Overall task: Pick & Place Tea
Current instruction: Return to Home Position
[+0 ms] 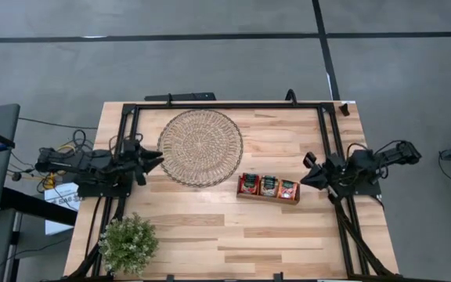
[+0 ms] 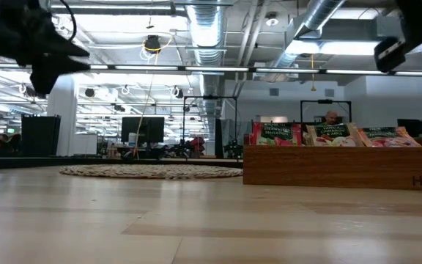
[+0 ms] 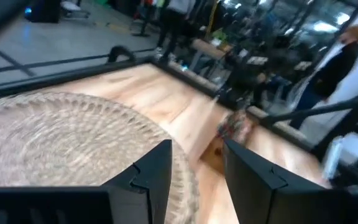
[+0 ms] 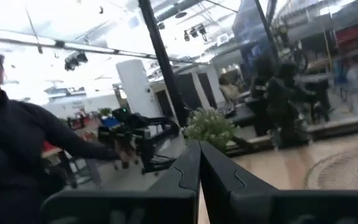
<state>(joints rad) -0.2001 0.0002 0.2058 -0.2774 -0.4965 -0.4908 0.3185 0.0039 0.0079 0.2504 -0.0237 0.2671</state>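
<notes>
Judging from the tea (image 1: 269, 185) standing in all three sections of the tray (image 1: 268, 198), with no sachet showing outside it, I take this step to be parking. My left gripper (image 1: 156, 160) hangs beyond the mat (image 1: 200, 147) from the tray, fingers parted, holding nothing. My right gripper (image 1: 306, 178) sits just right of the tray, fingers pressed together, empty. Next I need to fold both arms home without touching the tray.

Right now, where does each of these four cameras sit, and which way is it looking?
High: overhead, straight down on the table; both arms show.
Low: table height, level across wicker mat and tray; arms above.
Left wrist: over parted jaws toward the mat.
Right wrist: over closed jaws toward the plant.
High, low and left wrist share the mat.
</notes>
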